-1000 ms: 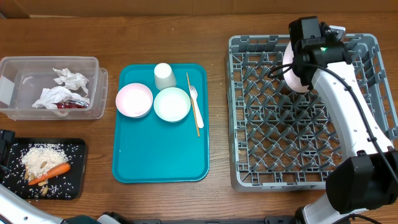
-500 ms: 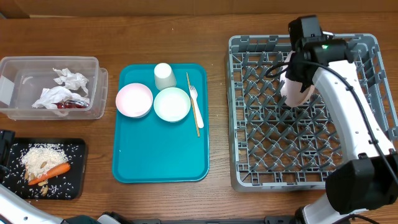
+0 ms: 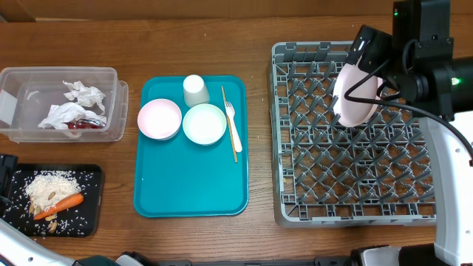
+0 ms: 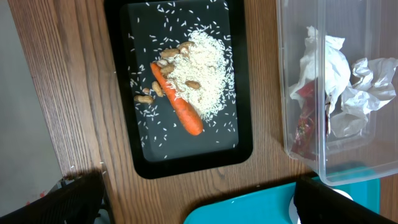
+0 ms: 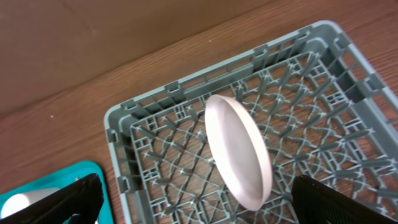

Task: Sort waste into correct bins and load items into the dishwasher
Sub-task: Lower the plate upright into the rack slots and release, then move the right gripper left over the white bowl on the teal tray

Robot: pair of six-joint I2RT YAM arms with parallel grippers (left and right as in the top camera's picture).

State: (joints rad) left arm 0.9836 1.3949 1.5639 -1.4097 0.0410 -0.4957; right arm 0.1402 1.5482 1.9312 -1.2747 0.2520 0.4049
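We see the pink plate [image 3: 353, 97] on edge, far in the rack [image 3: 355, 188]; right pincer [image 5: 199, 208] and left pincer [image 4: 205, 208] gape empty. Waste [image 3: 70, 112] looks binned; two bowls [image 3: 159, 118], cup [image 3: 195, 89], fork [image 3: 229, 109], stick [image 3: 233, 144] wait on the teal tray [image 3: 191, 181].

Count of everything on the surface [image 3: 259, 29]

One grey rack [image 3: 355, 185] with one pink plate [image 3: 353, 102]; one teal tray [image 3: 188, 185] with two bowls, a pink bowl [image 3: 159, 119] and a white bowl [image 3: 205, 123], one cup [image 3: 195, 90], one fork [image 3: 230, 110], one wooden stick [image 3: 224, 94]; one clear tub [image 3: 59, 71] with two napkins [image 3: 85, 94] and one red wrapper [image 3: 85, 124]; one black tray [image 3: 89, 214] with one carrot [image 3: 63, 203] and one heap of rice [image 3: 50, 185].
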